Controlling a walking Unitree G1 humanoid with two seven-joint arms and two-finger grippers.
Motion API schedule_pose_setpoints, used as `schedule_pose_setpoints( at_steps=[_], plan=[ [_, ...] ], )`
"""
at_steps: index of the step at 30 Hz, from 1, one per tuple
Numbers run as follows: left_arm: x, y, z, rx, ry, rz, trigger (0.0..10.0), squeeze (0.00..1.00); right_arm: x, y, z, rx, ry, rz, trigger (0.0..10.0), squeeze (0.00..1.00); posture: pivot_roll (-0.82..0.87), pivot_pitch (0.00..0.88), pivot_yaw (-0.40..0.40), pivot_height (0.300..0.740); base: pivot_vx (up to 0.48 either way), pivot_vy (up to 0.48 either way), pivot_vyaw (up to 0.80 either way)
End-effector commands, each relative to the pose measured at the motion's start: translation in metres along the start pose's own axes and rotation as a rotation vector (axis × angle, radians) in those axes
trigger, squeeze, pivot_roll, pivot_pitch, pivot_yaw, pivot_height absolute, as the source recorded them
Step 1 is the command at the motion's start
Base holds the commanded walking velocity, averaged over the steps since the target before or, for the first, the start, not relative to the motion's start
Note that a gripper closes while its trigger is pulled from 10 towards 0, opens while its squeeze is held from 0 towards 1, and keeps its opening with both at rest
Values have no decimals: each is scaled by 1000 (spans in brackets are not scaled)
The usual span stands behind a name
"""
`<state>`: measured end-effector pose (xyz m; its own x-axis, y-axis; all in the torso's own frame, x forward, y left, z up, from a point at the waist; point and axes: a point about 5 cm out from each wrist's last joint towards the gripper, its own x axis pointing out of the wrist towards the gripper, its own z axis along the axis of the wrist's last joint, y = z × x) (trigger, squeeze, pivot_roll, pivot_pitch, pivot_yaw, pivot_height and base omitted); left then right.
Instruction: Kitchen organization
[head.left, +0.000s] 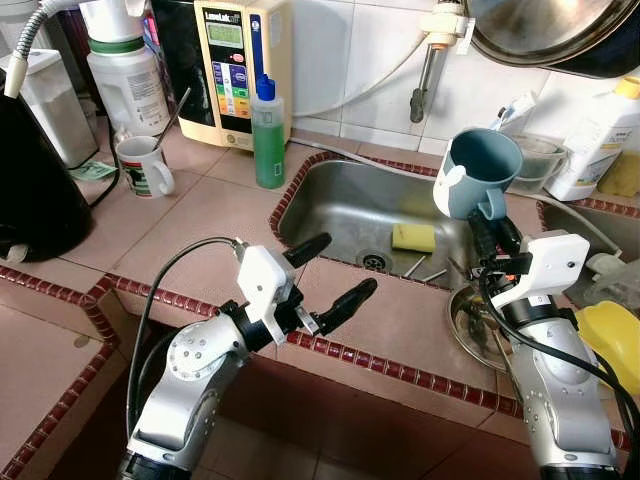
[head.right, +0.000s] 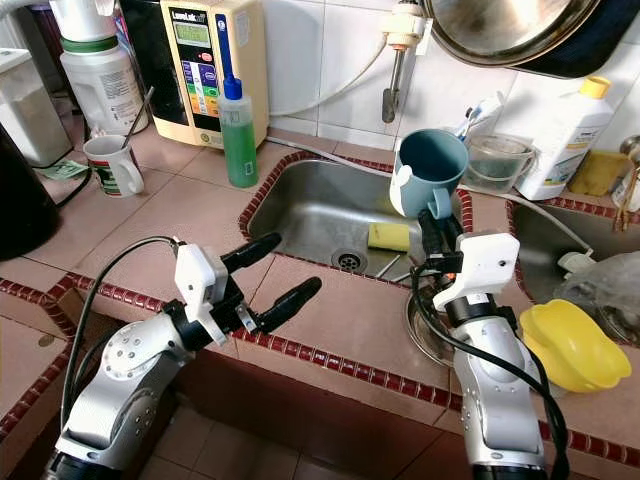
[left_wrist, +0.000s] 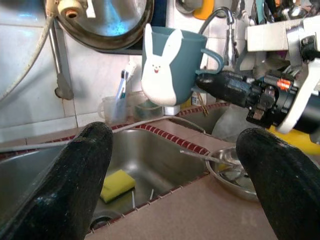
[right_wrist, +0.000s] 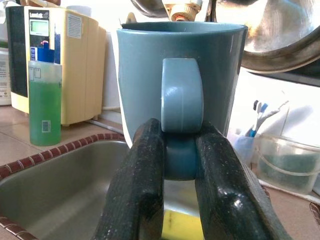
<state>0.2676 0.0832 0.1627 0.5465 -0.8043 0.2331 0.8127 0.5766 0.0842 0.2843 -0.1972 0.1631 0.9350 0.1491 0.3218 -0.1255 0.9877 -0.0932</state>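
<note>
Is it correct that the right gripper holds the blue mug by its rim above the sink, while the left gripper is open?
Not quite: the right gripper is shut on the blue mug by its handle, not its rim, as the right wrist view shows. The mug is above the sink, and the left gripper is open.

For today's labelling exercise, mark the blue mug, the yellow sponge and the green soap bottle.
blue mug (head.left: 478, 172), left eye view, its outer wall.
yellow sponge (head.left: 413, 237), left eye view, its top face.
green soap bottle (head.right: 239, 140), right eye view, its body.
</note>
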Motion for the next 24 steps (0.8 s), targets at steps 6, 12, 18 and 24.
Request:
schedule_pose_setpoints(
  at_steps=[6, 12, 18, 24],
  plan=[
    [3, 3, 6, -1, -22, -6, 10000, 0, 3, 0, 9, -1, -45, -6, 10000, 0, -21, 0, 8, 740, 44, 0, 0],
    [3, 3, 7, -6, -26, -6, 10000, 0, 4, 0, 9, 2, -50, -6, 10000, 0, -19, 0, 7, 740, 296, 0, 0],
    [3, 3, 6, -9, -26, -2, 10000, 0, 5, 0, 9, 4, -49, -6, 10000, 0, -19, 0, 5, 740, 319, 0, 0],
    [3, 4, 7, -14, -27, 0, 10000, 0, 5, 0, 9, 3, -48, -5, 10000, 0, -19, 0, 4, 740, 321, 0, 0]
  ],
)
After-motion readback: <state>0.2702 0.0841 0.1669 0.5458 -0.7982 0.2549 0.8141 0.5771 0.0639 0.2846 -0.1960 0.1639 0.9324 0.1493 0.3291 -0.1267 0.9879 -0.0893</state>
